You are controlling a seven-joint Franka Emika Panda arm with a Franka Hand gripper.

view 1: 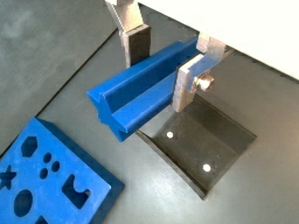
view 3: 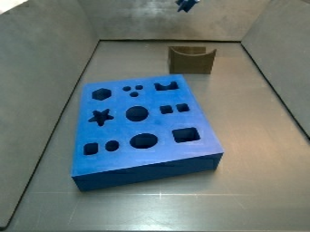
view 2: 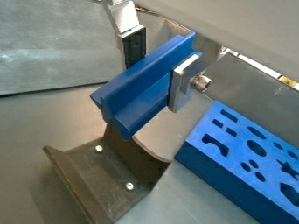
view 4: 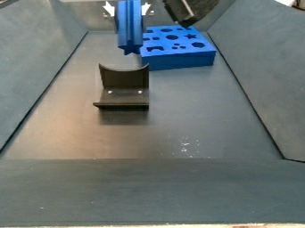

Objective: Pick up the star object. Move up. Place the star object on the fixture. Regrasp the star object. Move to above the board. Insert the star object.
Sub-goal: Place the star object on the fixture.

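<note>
The star object point(view 1: 128, 94) is a long blue prism with a star-shaped cross-section. My gripper point(view 1: 163, 74) is shut on it and holds it in the air above the dark fixture point(view 1: 198, 144). Both wrist views show it between the silver fingers point(view 2: 184, 80). In a side view the star object point(view 4: 127, 31) hangs over the fixture point(view 4: 121, 87). In a side view only its tip point(view 3: 186, 4) shows at the picture's upper edge, above the fixture point(view 3: 191, 59). The blue board point(view 3: 145, 122) with several cut-out holes, one of them a star, lies flat on the floor.
Grey sloping walls point(view 3: 72, 82) enclose the floor on all sides. The board point(view 4: 177, 46) lies beyond the fixture in a side view, and beside it in both wrist views point(view 1: 52, 179).
</note>
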